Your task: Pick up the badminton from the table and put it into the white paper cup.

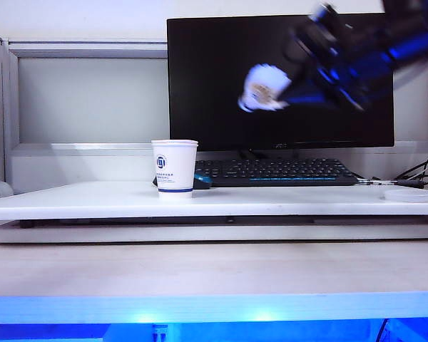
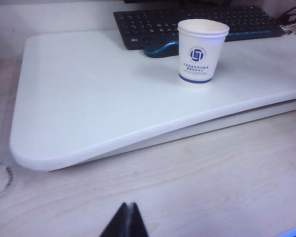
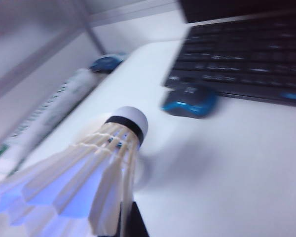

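The badminton (image 1: 264, 89) hangs high in the air in front of the dark monitor, blurred. My right gripper (image 1: 294, 87) is shut on its feather skirt. In the right wrist view the badminton (image 3: 89, 177) fills the near corner, its white dark-ringed cork tip pointing away from the gripper (image 3: 126, 224), and a dark finger (image 3: 137, 224) presses on the feathers. The white paper cup (image 1: 175, 167) stands upright on the table (image 1: 271, 203), below the badminton and well to its left. My left gripper (image 2: 128, 219) is shut and empty, hovering over the wooden desk in front of the table (image 2: 89, 108), with the cup (image 2: 202, 52) far ahead.
A black keyboard (image 1: 274, 171) and a blue mouse (image 1: 202, 180) lie behind the cup, under the monitor (image 1: 221, 78). A flat white disc (image 1: 408, 194) rests at the table's right end near cables. A long shuttlecock tube (image 3: 54, 113) lies along the wall.
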Motion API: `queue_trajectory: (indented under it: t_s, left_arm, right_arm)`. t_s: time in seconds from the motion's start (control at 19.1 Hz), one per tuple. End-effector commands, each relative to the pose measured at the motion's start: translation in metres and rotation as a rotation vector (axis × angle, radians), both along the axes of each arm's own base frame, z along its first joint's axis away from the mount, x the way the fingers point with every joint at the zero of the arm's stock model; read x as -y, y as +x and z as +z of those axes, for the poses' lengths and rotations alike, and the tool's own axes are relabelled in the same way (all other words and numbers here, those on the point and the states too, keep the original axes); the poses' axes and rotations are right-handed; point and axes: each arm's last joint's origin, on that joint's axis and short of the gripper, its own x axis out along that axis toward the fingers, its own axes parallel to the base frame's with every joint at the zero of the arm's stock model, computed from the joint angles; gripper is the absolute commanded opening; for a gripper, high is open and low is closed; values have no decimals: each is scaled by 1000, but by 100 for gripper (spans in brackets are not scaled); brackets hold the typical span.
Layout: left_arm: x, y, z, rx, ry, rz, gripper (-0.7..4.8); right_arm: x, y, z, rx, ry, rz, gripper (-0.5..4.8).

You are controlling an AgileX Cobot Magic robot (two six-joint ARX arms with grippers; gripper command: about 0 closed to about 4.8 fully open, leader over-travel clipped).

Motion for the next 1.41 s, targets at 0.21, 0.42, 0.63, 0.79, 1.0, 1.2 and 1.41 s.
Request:
queue_trajectory:
  t_s: [0.21, 0.42, 0.63, 0.79, 1.0, 1.2, 1.41]
  left_arm:
    - [-2, 0, 1, 2, 13, 65, -5]
    - [-2, 1, 5, 43, 13, 85, -5]
    - [-2, 1, 5, 44, 12, 85, -5]
    - [-2, 1, 5, 44, 12, 85, -5]
    - [-2, 1, 5, 44, 13, 85, -5]
    - [-2, 1, 5, 44, 13, 85, -5]
    - [-2, 1, 5, 44, 13, 85, -5]
  right_arm:
    - [-41, 1, 31, 32, 7, 93, -6]
    - [-65, 9, 28, -6, -4, 145, -6]
    - [-90, 29, 22, -71, -9, 177, -6]
    - [-94, 37, 13, -102, -23, 168, -6]
    - [-93, 38, 8, -137, -54, 131, -6]
    - [-93, 37, 6, -176, -43, 132, 173]
    - [-93, 39, 11, -127, -22, 132, 222]
